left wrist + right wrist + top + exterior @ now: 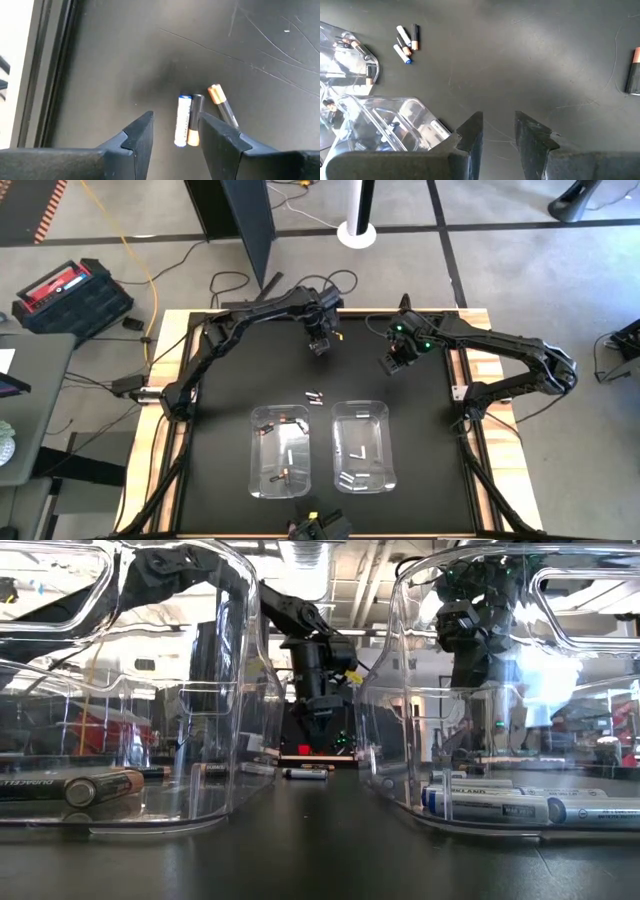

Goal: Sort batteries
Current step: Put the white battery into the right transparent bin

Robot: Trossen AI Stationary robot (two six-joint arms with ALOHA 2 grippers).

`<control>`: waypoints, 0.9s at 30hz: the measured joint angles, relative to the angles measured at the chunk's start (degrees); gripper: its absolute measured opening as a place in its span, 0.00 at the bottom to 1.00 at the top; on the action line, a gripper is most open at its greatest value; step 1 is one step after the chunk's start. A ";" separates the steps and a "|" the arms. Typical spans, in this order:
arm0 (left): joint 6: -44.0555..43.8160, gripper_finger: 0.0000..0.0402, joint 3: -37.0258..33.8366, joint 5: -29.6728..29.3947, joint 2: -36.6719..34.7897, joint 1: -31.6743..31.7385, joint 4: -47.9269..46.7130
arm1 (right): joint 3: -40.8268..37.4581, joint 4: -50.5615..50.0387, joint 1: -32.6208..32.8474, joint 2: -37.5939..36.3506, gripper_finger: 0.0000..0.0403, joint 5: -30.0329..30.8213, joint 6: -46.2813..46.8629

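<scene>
no text, label or number can be read with any certainty. the dark battery (75,786) lying in the left clear bin (215,690) in the low view carries a line of pale lettering along its side, but the letters are too blurred to spell out. the white batteries (520,805) in the right clear bin (400,670) have dark print on their wrappers, also too small to make out. the red and black case (65,290) on the floor in the high view bears a pale strip on its lid, unreadable.
</scene>
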 joint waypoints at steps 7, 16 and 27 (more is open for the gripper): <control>-1.48 0.37 0.00 -0.20 0.00 0.05 -0.03 | 0.00 0.00 0.00 0.00 0.31 0.00 0.00; -4.82 0.37 0.00 -0.40 0.78 0.15 -2.92 | 0.00 0.00 -0.01 0.00 0.31 0.00 0.00; -6.50 0.37 0.00 -3.62 1.36 0.17 -1.39 | 0.00 0.02 -0.01 0.00 0.31 0.00 0.00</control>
